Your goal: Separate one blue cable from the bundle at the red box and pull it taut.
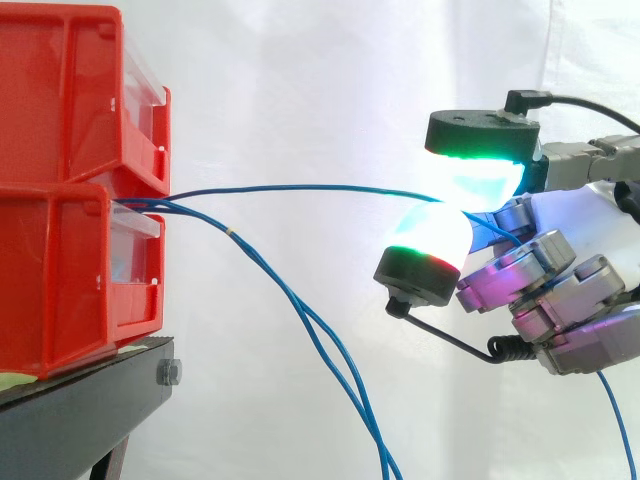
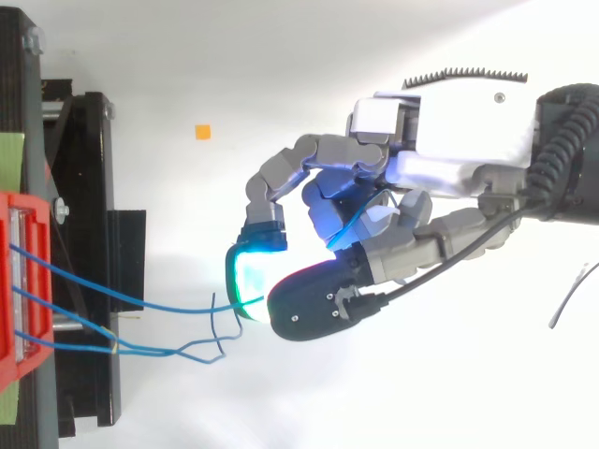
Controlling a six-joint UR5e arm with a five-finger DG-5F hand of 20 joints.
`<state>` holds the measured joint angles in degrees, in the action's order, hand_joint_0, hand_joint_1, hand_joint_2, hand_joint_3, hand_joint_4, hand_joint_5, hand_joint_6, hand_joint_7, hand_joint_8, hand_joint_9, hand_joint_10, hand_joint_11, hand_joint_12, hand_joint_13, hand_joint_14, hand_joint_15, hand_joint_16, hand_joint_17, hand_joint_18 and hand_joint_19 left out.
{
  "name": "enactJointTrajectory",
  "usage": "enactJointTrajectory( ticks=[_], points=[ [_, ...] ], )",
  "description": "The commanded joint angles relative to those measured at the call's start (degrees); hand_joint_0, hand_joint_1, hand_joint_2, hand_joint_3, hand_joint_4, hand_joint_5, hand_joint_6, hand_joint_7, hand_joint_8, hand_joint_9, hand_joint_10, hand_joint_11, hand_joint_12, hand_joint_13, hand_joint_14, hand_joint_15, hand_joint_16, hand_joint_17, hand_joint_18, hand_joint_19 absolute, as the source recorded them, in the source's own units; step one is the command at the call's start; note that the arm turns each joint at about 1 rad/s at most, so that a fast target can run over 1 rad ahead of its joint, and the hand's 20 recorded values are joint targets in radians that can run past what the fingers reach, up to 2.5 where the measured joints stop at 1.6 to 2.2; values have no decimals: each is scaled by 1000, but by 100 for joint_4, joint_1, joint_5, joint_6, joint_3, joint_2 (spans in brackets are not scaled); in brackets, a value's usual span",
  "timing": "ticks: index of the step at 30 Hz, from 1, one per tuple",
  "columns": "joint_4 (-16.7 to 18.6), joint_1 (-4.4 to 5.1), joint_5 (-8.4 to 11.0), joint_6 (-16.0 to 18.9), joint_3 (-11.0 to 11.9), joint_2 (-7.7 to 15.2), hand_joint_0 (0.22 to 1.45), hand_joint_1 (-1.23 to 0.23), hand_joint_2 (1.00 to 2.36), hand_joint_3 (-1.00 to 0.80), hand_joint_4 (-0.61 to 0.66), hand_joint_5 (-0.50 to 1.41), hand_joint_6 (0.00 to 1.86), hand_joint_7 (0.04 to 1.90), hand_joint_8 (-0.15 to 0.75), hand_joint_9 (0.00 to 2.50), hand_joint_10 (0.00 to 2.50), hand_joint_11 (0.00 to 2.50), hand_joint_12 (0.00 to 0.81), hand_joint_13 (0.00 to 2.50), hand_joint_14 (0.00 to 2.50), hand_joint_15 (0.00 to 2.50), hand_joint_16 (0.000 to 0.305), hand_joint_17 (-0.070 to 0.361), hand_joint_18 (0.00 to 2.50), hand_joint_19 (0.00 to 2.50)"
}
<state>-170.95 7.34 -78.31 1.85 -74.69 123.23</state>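
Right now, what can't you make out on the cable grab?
1. Side view: exact contact of the blue cable with the hand, lost between the glowing pads.
2. Side view: ends of the loose cables, cut off by the bottom edge.
3. Side view: where cables attach inside the red bins, hidden by bin walls.

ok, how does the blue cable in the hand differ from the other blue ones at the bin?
The held cable runs nearly level from the lower red bin to the hand, pinched between its pads; the loose cables touch no hand. The held cable bows only slightly; loose cables sag steeply and cross. All are thin, blue, and leave the same bin.
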Motion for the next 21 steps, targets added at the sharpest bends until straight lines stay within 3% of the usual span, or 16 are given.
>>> enactJointTrajectory(
  ticks=[1, 10, 11, 12, 13, 14, 21],
  points=[
    [0, -4, 0, 0, -2, 0, 628, -900, 1005, 114, 64, -150, 854, 1140, 370, 593, 2500, 2500, 643, 1518, 2500, 1863, 250, 188, 1941, 764],
    [0, -4, 0, 0, -2, 0, 628, -899, 1005, 119, 60, -150, 854, 1139, 365, 587, 2500, 2500, 645, 1512, 2500, 1855, 248, 186, 1925, 766],
    [0, -4, 0, 0, 7, 0, 629, -899, 1005, 119, 58, -150, 854, 1141, 364, 586, 2500, 2500, 641, 1509, 2500, 1865, 82, 184, 1920, 756],
    [0, -4, 0, 0, -2, 0, 628, -899, 1005, 119, 58, -150, 854, 1141, 365, 586, 2500, 2500, 643, 1507, 2500, 1878, 83, 187, 1920, 773],
    [0, -4, 0, 0, -2, 0, 628, -899, 1005, 119, 58, -150, 854, 1141, 365, 586, 2500, 2500, 643, 1506, 2500, 1877, 246, 184, 1920, 745],
    [0, 4, 0, 0, -2, 0, 630, -900, 1005, 116, 55, -149, 854, 1135, 363, 584, 2500, 2500, 636, 1498, 2500, 1852, 82, 184, 1912, 774],
    [0, -4, 0, 0, -2, 8, 629, -899, 1005, 120, 56, -149, 854, 1134, 364, 584, 2500, 2500, 633, 1494, 2500, 1856, 81, 182, 1909, 744]
  ],
)
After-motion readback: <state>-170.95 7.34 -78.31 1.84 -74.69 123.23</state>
